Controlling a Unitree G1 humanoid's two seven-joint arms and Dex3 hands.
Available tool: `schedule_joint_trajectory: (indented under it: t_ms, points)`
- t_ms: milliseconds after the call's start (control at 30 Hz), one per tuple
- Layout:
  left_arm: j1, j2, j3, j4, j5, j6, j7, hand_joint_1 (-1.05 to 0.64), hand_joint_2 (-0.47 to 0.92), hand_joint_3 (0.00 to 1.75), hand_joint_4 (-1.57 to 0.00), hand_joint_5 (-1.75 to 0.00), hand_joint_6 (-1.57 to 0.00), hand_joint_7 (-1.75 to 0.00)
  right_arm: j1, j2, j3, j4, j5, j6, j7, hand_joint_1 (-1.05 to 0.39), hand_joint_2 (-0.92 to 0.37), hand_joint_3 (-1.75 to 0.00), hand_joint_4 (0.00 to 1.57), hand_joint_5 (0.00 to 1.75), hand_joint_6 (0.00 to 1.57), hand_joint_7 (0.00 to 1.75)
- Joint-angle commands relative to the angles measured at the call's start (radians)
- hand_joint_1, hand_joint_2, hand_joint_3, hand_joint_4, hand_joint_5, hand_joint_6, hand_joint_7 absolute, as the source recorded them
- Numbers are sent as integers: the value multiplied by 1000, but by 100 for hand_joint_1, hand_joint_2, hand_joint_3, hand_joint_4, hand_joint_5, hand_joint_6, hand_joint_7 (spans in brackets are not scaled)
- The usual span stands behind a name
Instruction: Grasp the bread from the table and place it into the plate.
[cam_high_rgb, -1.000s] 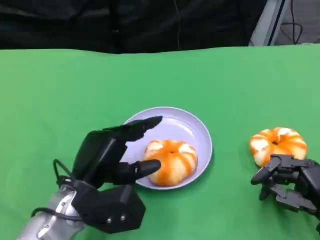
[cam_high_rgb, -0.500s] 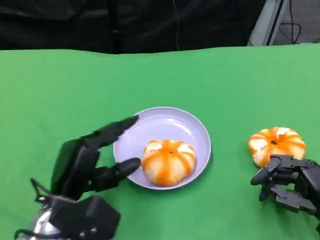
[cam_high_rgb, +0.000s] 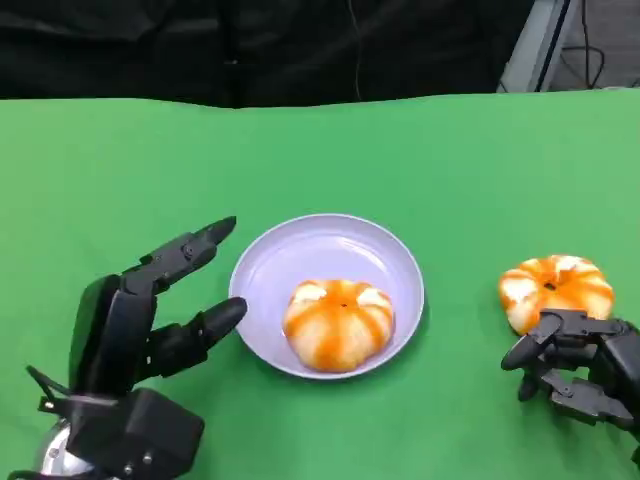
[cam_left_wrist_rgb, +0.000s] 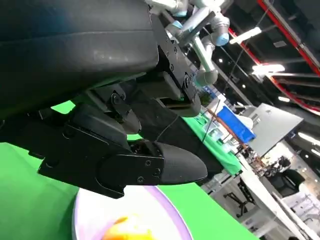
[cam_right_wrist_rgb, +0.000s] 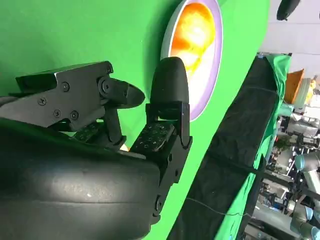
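Bread (cam_high_rgb: 338, 323) lay in the plate (cam_high_rgb: 330, 245) near the middle of the table; the left hand (cam_high_rgb: 150, 310) hovered beside it, fingers spread, empty. The right hand (cam_high_rgb: 575, 370), loosely spread, held nothing beside a second bread (cam_high_rgb: 556, 287).

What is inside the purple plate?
One orange-and-white striped bread sits inside the plate, toward its near side. The rest of the plate's floor is bare. The spot right under the bread is covered, so nothing can be told there.
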Motion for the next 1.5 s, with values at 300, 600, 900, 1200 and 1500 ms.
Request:
schedule_joint_trajectory:
  t_ms: [300, 600, 900, 1200, 1500]
  points:
    - [58, 3, 64, 35, -104, -125, -40, -66, 92, 33, -91, -1, -78, -2, 7, -12, -13, -2, 21, 3, 15, 6, -86, -57, 88, 137, 94, 93]
    - [70, -2, 104, 73, -123, -204, -48, -61, 92, 32, -90, -1, -78, -1, 7, -17, -14, 0, 18, -3, 15, 6, -87, -56, 88, 136, 95, 92]
    - [86, -7, 140, 98, -129, -249, -54, -58, 92, 30, -91, -1, -79, -1, 6, -20, -14, 1, 17, 1, 15, 6, -86, -55, 89, 136, 95, 93]
    - [91, -18, 153, 112, -141, -266, -67, -56, 92, 28, -93, -1, -79, 0, 5, -19, -18, 0, 25, 7, 25, 6, -88, -53, 88, 136, 95, 93]
    - [95, -25, 181, 201, -274, -343, -166, -53, 92, 26, -96, -1, -78, 0, 7, -21, -19, 1, 24, 1, 26, 6, -88, -53, 88, 135, 95, 93]
